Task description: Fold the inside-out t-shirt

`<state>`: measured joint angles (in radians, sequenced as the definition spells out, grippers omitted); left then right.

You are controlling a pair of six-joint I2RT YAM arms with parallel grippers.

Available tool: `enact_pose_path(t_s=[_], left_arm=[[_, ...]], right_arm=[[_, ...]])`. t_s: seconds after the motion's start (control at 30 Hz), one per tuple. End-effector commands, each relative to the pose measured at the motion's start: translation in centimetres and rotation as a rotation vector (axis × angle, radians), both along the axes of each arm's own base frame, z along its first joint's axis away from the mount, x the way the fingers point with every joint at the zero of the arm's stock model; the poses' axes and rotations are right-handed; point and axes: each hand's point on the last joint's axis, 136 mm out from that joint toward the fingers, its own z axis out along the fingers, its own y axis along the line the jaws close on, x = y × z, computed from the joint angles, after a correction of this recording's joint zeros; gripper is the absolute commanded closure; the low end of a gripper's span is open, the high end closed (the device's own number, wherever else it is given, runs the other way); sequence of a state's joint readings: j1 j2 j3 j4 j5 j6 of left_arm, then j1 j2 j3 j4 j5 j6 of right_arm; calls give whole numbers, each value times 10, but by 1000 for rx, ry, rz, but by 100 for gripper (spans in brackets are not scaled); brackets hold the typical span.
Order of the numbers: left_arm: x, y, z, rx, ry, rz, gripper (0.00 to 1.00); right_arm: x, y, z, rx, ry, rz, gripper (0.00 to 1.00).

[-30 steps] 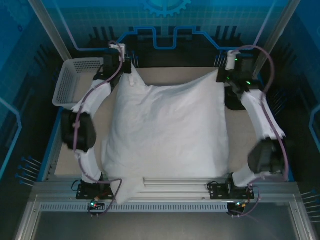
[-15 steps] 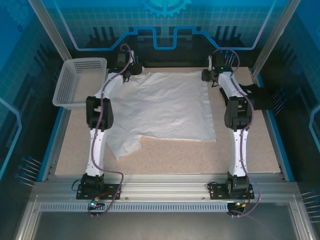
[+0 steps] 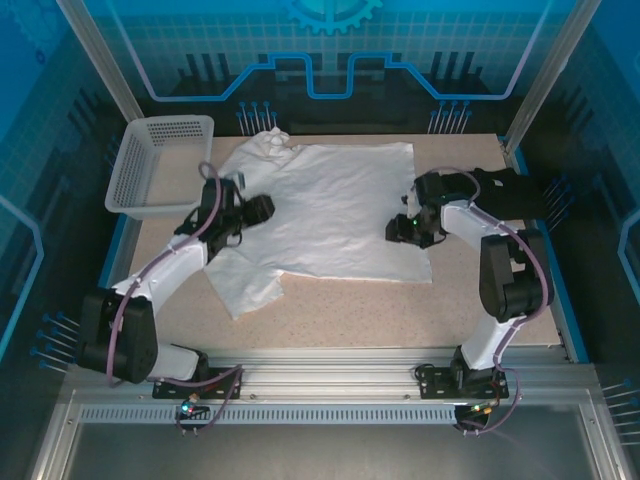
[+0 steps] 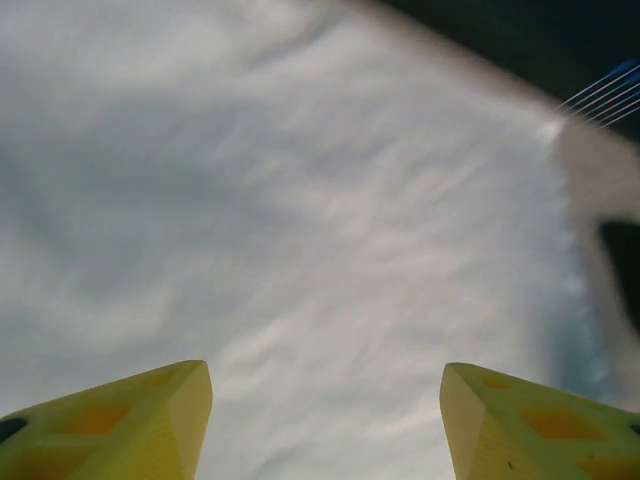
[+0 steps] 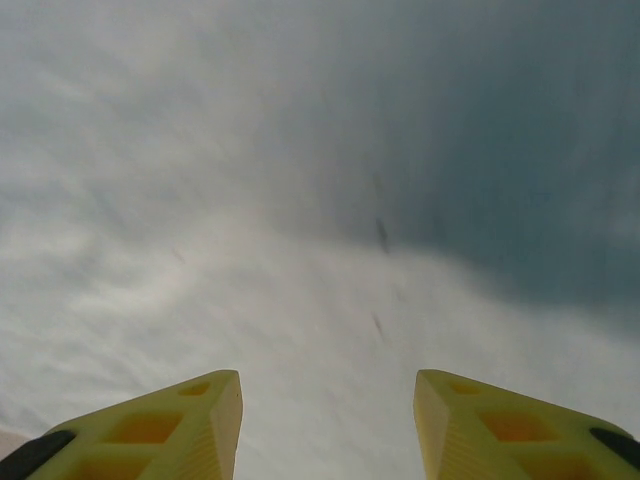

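Note:
The inside-out t-shirt (image 3: 335, 205) lies spread flat on the table, white and lightly wrinkled, with its collar end at the far left and one sleeve (image 3: 245, 290) spread toward the near left. My left gripper (image 3: 264, 209) hovers over the shirt's left part, open, with nothing between its yellow fingers (image 4: 150, 420). Over the shirt's right edge my right gripper (image 3: 396, 230) is also open and holds nothing. In the wrist views the left gripper (image 4: 325, 378) and the right gripper (image 5: 328, 385) each look down on bare white cloth (image 5: 300, 250).
A white mesh basket (image 3: 160, 165) stands at the far left corner. A black folded garment (image 3: 510, 188) lies at the right edge, behind the right arm. Bare speckled table (image 3: 400, 315) runs along the near side.
Both grippers have let go of the shirt and opened. The arms drew back from the far edge toward the middle, and the shirt now lies flat.

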<state>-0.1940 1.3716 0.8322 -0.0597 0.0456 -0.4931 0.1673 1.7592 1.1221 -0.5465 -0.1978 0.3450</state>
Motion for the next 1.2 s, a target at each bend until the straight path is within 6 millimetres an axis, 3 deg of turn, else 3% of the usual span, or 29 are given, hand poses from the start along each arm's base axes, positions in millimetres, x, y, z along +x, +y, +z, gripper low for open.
enact_pose_path(t_s=[0.0, 0.1, 0.33, 0.57, 0.7, 0.87, 0.97, 1.17], left_arm=[[-49, 11, -53, -15, 195, 49, 37], [-75, -6, -76, -94, 300, -14, 37], [-123, -36, -105, -124, 432, -121, 36], [-171, -52, -121, -96, 527, -199, 36], [-186, -60, -115, -113, 544, -237, 36], [-178, -53, -84, -67, 470, -231, 36], [-178, -44, -67, -50, 418, -191, 35], [-218, -22, -77, 56, 491, -139, 37]], right_arm=[[-19, -2, -15, 36, 100, -23, 51], [-39, -20, -36, -12, 190, -61, 54], [-77, -77, -52, -49, 292, -234, 61], [-97, -112, -46, 24, 262, -415, 63], [-93, -108, -36, 44, 228, -405, 63], [-92, -106, -13, 24, 150, -393, 56], [-104, -116, 6, -33, 103, -415, 52], [-126, -125, 20, -63, 30, -520, 50]])
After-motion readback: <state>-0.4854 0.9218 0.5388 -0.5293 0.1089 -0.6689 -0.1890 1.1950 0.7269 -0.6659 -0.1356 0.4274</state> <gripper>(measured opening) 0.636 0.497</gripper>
